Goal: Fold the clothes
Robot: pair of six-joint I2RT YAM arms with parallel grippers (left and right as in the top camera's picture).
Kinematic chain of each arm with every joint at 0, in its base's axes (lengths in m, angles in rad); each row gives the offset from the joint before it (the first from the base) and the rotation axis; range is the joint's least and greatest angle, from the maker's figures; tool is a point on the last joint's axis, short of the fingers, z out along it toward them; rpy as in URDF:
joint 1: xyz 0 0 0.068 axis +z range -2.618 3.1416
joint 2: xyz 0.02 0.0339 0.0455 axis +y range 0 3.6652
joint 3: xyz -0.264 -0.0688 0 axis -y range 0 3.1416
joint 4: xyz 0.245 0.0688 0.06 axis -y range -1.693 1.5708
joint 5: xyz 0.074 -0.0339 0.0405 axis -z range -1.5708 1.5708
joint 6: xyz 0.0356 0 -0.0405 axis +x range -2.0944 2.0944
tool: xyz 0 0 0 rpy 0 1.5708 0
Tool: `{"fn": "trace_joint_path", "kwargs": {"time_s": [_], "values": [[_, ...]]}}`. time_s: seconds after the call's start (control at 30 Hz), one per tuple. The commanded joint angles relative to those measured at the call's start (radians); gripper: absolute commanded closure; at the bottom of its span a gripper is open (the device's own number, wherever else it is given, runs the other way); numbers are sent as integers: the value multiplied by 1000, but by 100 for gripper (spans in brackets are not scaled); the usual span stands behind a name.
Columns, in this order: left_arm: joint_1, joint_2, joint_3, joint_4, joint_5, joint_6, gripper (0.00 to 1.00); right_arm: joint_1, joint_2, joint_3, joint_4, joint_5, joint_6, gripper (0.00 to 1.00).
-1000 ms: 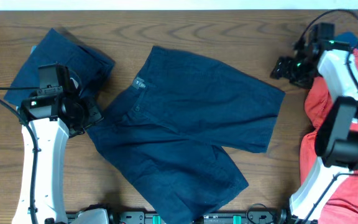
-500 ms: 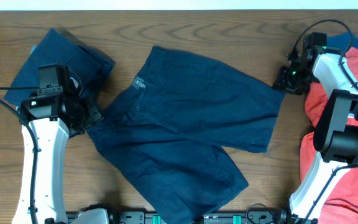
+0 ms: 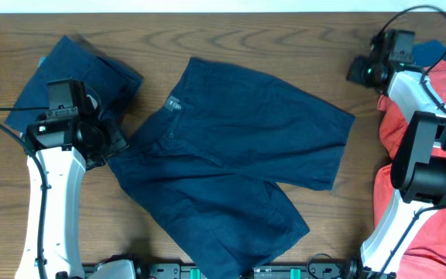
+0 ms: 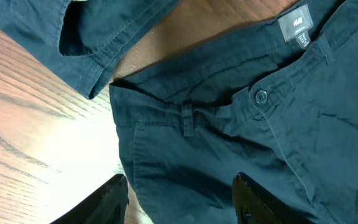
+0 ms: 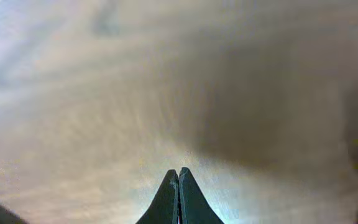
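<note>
Judging the first fold not yet begun, I saw the navy shorts [image 3: 238,163] spread flat mid-table; my left gripper [image 4: 182,194] hung apart and empty over their waistband [image 4: 191,112]; my right gripper [image 5: 179,182], pinched together on nothing, hovered above the wooden table [image 3: 285,39] beside the coral shirts [image 3: 432,194]; next, I reckoned, a hem needed grasping.

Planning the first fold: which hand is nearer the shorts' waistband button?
Left. The left hand is open close by the button; the right hand, shut, is over bare table beyond the shorts' far hem.
</note>
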Motion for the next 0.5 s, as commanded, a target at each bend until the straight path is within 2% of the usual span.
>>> {"fn": "trace_joint_path", "kwargs": {"time_s": [0.0,0.07,0.1,0.23,0.27,0.47], "values": [[3,-9,-2,-3,-1,17,44,-5,-1,53,-52,-131,-16,78],[3,-9,-2,-3,-1,17,44,-5,-4,71,-153,-241,-127,55],[3,-9,-2,-3,-1,17,44,-5,-4,75,-205,-277,-173,49],[3,-9,-2,-3,-1,17,43,-5,-6,77,-436,-300,-349,39],[3,-9,-2,-3,-1,17,40,-4,-6,77,-480,-277,-377,38],[3,-9,-2,-3,-1,17,39,1,-5,66,-606,-140,-419,41]]}}
